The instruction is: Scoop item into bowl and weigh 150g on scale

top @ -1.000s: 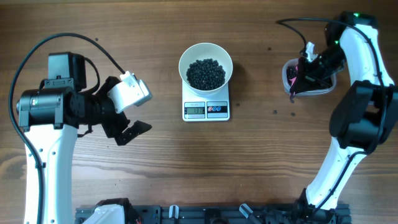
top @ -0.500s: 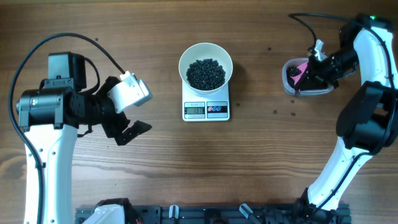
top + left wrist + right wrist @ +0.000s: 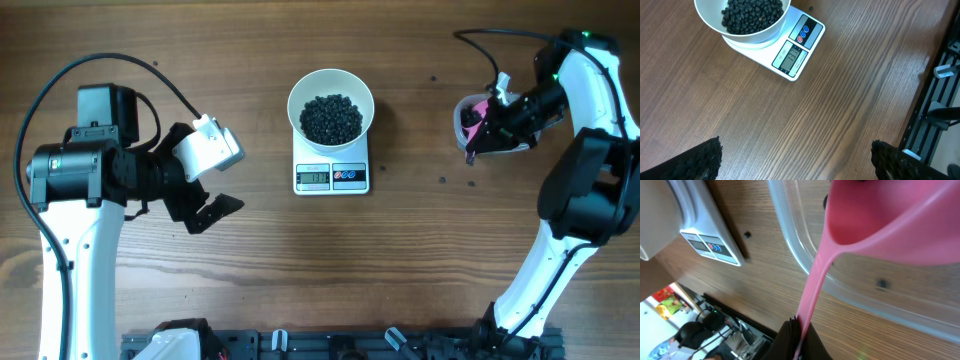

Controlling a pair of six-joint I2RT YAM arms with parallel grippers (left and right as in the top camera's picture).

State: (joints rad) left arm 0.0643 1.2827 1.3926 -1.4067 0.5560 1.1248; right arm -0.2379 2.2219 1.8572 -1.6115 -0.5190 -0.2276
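Pink scoop (image 3: 880, 225) hangs at the clear tub (image 3: 790, 240), well right of the scale (image 3: 331, 176) — its handle pinched in the closed right gripper (image 3: 799, 335). White bowl (image 3: 330, 80) sits on the scale with black beads (image 3: 331, 118) inside; display unreadable. Left gripper (image 3: 795, 165) gapes empty, left of the scale. Step, by my judgement: reloading. Next: dig in, lift level, carry to the bowl.

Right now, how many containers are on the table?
2. The white bowl, holding black beads, sits on the scale in the middle; the clear tub lies to the right, the pink scoop over it. None appears hidden.
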